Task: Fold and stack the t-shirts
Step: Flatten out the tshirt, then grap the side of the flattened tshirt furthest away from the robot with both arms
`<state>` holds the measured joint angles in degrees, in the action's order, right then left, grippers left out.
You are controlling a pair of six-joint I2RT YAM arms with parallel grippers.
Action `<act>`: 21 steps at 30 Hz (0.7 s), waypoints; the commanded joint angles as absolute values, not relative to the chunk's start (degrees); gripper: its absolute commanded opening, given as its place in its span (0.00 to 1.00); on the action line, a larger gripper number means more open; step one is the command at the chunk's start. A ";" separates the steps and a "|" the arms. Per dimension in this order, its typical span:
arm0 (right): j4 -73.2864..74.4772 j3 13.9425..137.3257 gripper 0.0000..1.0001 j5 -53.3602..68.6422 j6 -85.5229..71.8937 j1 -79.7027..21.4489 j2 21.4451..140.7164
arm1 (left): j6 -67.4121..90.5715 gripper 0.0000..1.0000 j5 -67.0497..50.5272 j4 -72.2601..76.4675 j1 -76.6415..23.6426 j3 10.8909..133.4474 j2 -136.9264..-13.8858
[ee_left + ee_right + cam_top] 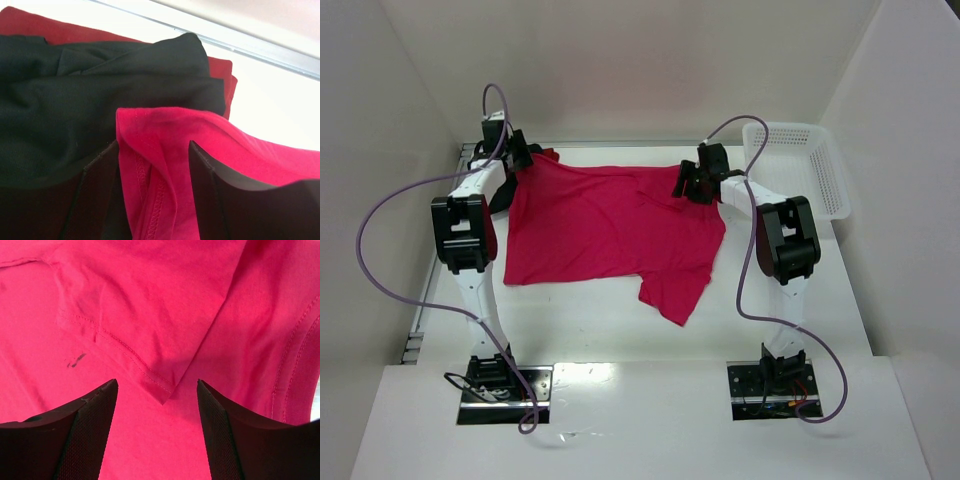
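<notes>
**Two shirts stacked, the pink one waiting**

We are seeing the black shirt (pixel 75 100) lying on the dark red shirt (pixel 30 25) in the far left corner, both seemingly folded. The pink shirt (pixel 610 225) is lying spread and rumpled on the table (pixel 620 330), not yet folded. Our left gripper (pixel 154 145) is standing open astride its hem, apparently clamping nothing. Our right gripper (pixel 156 382) is hovering open over the cloth, holding nothing

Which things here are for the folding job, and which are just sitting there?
For the job:
- bright pink t-shirt, spread out on the table
- black t-shirt, bunched at the far left
- dark red t-shirt, peeking out from under the black one

Just lying about:
- white basket, at the far right
</notes>
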<state>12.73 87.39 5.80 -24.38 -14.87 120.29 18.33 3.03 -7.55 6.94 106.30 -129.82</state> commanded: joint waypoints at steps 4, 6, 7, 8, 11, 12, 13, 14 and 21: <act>14.50 86.22 0.70 5.44 -25.92 -16.17 120.23 | 18.63 0.65 2.29 -5.54 7.21 109.07 -131.48; 14.50 86.22 0.70 5.45 -25.93 -16.69 120.23 | 18.63 0.62 2.29 -5.54 7.21 109.07 -131.48; 14.50 86.22 0.70 5.45 -25.93 -16.70 120.23 | 18.63 0.61 2.29 -5.54 7.73 109.07 -131.48; 14.50 86.22 0.70 5.45 -25.93 -17.22 120.23 | 18.11 0.58 2.29 -5.54 7.73 109.07 -132.01; 14.50 86.22 0.69 6.06 -26.45 -17.23 120.23 | 18.11 0.52 2.29 -5.54 7.73 109.07 -132.01; 14.50 86.22 0.64 6.06 -26.46 -17.75 120.23 | 18.11 0.49 1.68 -5.54 7.73 109.07 -132.01; 14.50 86.22 0.64 6.06 -26.46 -17.75 120.76 | 18.11 0.49 1.67 -5.54 7.73 109.59 -132.01; 14.50 85.70 0.63 6.06 -26.46 -17.75 120.76 | 18.11 0.49 1.67 -5.54 7.73 109.60 -132.53; 13.97 85.69 0.56 5.45 -26.46 -18.28 121.38 | 18.11 0.42 1.67 -5.54 7.73 109.60 -132.54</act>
<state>14.22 86.52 5.93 -25.98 -17.54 120.46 18.20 2.61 -7.31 7.38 107.48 -131.68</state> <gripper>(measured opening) 0.575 0.423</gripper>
